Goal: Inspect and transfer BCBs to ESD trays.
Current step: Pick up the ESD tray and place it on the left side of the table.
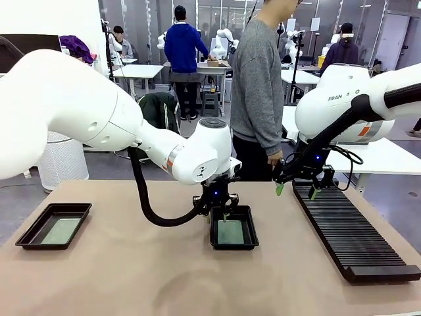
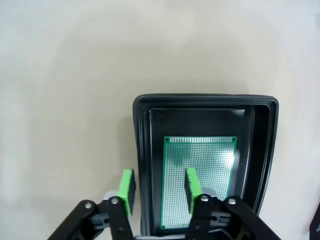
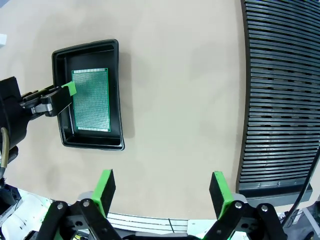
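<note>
Bright, even indoor light falls from overhead, so the table (image 1: 131, 276) reads a flat beige with only soft, short shadows under the trays. In the left wrist view the table is washed nearly white, and a small white glare spot sits on the green board (image 2: 199, 175) near its right edge. The front view is sharp across the table, while the near white arm looms large and slightly soft. In the right wrist view, wide-angle distortion bows the ribbed rack (image 3: 280, 95) along the right side. Distant background is less distinct.
</note>
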You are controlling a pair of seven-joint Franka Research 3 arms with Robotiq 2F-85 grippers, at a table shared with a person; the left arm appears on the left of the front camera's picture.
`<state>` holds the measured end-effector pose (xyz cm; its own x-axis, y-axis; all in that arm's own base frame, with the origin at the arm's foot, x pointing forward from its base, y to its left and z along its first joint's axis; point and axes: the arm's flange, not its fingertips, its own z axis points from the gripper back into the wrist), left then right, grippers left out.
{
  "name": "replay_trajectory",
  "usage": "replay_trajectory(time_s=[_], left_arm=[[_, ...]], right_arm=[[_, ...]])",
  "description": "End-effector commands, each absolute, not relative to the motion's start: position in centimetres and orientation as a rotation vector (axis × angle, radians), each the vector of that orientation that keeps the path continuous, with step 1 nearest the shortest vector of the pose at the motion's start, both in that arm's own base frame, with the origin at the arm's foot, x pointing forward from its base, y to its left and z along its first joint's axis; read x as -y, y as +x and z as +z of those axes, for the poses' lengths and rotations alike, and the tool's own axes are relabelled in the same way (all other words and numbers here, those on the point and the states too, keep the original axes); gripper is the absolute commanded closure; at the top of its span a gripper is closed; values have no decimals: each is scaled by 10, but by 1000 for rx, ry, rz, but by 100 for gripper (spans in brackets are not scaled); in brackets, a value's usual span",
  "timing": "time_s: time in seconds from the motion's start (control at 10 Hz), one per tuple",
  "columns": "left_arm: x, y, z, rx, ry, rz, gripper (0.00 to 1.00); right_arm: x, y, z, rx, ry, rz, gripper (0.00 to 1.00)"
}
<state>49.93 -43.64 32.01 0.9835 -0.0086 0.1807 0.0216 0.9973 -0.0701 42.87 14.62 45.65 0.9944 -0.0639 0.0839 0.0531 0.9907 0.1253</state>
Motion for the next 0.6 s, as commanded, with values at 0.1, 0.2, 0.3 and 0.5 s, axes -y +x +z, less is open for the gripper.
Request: replay_trajectory(time_s=[0.1,0.2,0.3,0.5], left_arm=[[435,502,317,188,-48,13,60],[434,502,316,187,-45,17,65],[434,503,315,182,-40,22,72],[432,503,314,177,-36,24,84]], right_arm=[[-147,428,456,88,122,-57,0],[-147,428,456,88,122,-57,0],[-147,428,456,88,122,-57,0],[-147,428,456,88,122,-57,0]])
